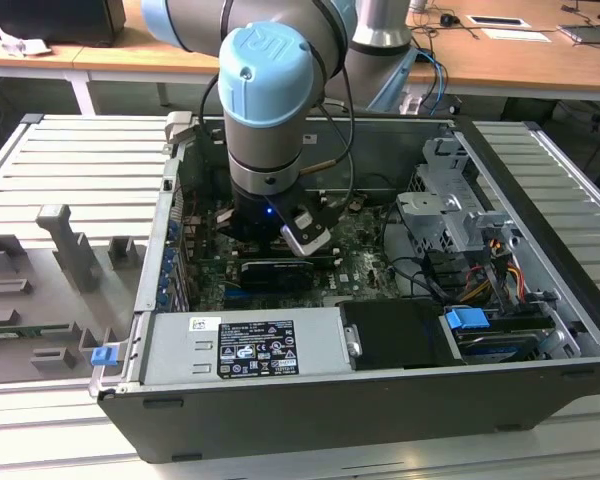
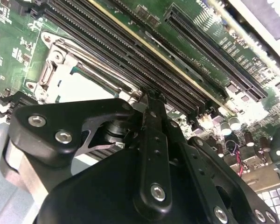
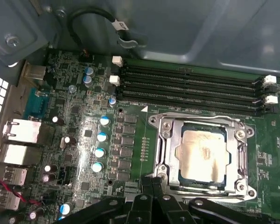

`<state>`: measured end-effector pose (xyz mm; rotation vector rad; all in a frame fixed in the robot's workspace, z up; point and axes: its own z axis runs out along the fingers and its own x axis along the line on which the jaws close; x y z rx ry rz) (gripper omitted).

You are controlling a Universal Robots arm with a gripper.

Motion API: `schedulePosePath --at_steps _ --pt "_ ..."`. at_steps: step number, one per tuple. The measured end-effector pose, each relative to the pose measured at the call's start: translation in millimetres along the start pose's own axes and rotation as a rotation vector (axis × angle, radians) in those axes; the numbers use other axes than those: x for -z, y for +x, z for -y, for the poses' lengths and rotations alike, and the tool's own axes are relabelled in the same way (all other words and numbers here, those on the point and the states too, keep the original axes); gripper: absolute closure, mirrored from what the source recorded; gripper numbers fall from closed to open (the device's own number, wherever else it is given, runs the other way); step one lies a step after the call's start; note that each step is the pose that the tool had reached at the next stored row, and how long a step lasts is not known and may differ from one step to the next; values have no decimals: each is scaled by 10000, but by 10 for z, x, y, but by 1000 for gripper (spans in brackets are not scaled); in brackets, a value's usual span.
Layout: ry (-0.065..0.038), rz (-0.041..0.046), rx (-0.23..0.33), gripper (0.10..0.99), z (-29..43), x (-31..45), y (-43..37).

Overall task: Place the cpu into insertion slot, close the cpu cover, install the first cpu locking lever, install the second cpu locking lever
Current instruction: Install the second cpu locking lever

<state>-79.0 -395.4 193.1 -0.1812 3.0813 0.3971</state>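
The cpu (image 3: pixel 203 155) sits in the insertion slot (image 3: pixel 170 161) with the cpu cover (image 3: pixel 200 122) down over it, so the lever step is in hand; the gripper (image 3: pixel 151 184) hangs just beside the socket, jaws shut on nothing, needing a precise catch on a lever.

The motherboard (image 3: pixel 84 140) is green with black memory slots (image 3: pixel 191 88). The cpu (image 3: pixel 204 156) is silvery-beige, its cover (image 3: pixel 165 140) silver.

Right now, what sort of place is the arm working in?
Probably a lab or workshop assembly bench: an open computer case sits on a slatted metal table, grey fixture blocks stand beside it, and wooden desks are behind.
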Motion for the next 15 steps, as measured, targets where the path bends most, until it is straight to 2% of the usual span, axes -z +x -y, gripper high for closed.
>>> schedulePosePath --at_steps 4,6,8,15 --pt "-1 4 0 980 -8 23 17" --pt "4 1 0 980 -30 111 14" --pt "5 1 0 980 -43 160 12" --pt "10 0 0 980 -48 182 11"
